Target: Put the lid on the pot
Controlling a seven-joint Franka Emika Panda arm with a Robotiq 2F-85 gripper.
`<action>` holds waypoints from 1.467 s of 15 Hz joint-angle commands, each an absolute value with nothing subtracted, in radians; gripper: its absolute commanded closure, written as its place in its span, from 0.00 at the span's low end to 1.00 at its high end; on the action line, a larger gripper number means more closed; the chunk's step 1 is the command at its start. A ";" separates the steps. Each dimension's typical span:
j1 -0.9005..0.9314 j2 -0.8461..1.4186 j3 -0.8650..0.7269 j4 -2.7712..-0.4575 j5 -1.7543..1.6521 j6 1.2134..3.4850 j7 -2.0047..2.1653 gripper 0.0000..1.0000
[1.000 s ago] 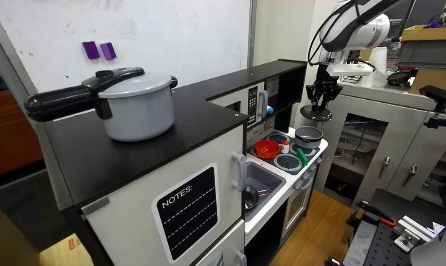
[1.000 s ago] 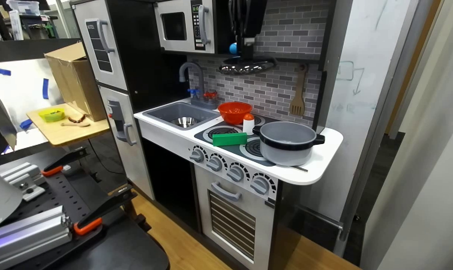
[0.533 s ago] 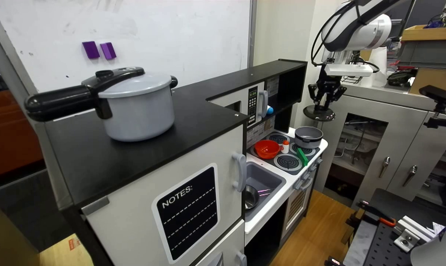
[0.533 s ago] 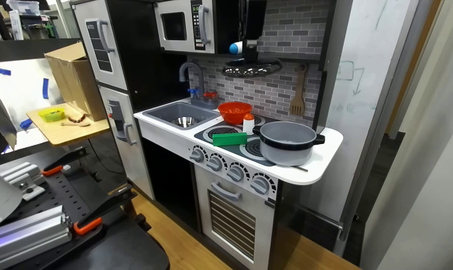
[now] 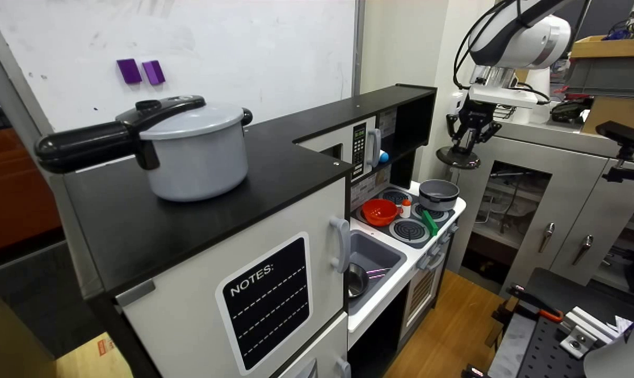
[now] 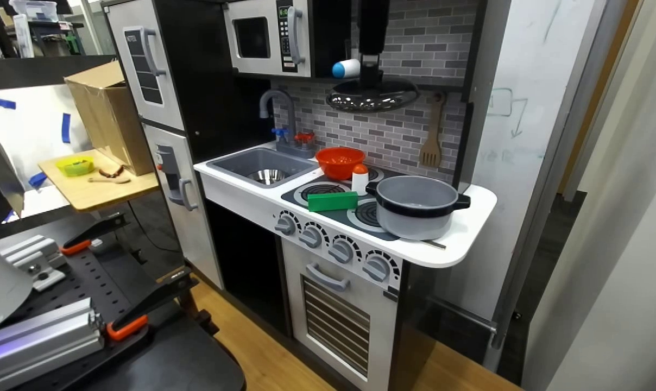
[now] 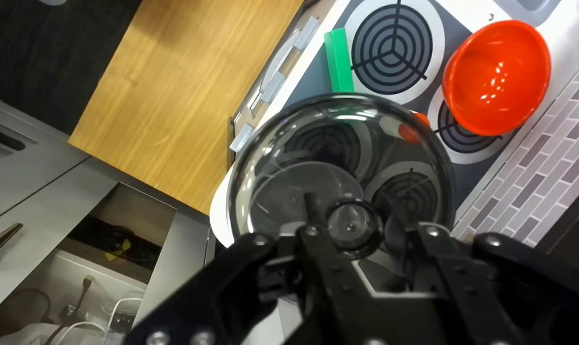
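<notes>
The lid is clear glass with a dark rim and a black knob; it shows in both exterior views (image 5: 458, 157) (image 6: 372, 98) and the wrist view (image 7: 337, 139). My gripper (image 5: 466, 144) is shut on its knob, and the wrist view shows the fingers (image 7: 352, 218) on either side of the knob. The lid hangs in the air, slightly tilted, higher than the pot and apart from it. The pot, grey with a black rim band and side handles, stands open on the stove's end burner in both exterior views (image 5: 439, 195) (image 6: 415, 217). In the wrist view it shows through the lid's lower-left glass.
On the stove are a red bowl (image 6: 340, 163), a white shaker with an orange cap (image 6: 360, 180) and a green block (image 6: 332, 201). Behind is a brick-pattern wall with a shelf and wooden spatula (image 6: 431, 138). A metal pan (image 5: 357, 281) lies in the sink.
My gripper and the held lid have moved to the right in both exterior views, at nearly the same height. The lid looks slightly larger in one of them. The pot has not moved.
</notes>
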State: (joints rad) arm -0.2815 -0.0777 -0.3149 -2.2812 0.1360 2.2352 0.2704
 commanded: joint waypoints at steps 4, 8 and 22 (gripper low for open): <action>-0.285 -0.073 -0.299 -2.268 0.140 2.221 0.296 0.92; -0.284 -0.067 -0.288 -2.261 0.106 2.215 0.339 0.92; -0.230 0.012 -0.219 -2.274 0.085 2.310 0.489 0.92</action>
State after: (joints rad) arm -0.2394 -0.0489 -0.2388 -2.3016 0.1160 2.2636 0.4153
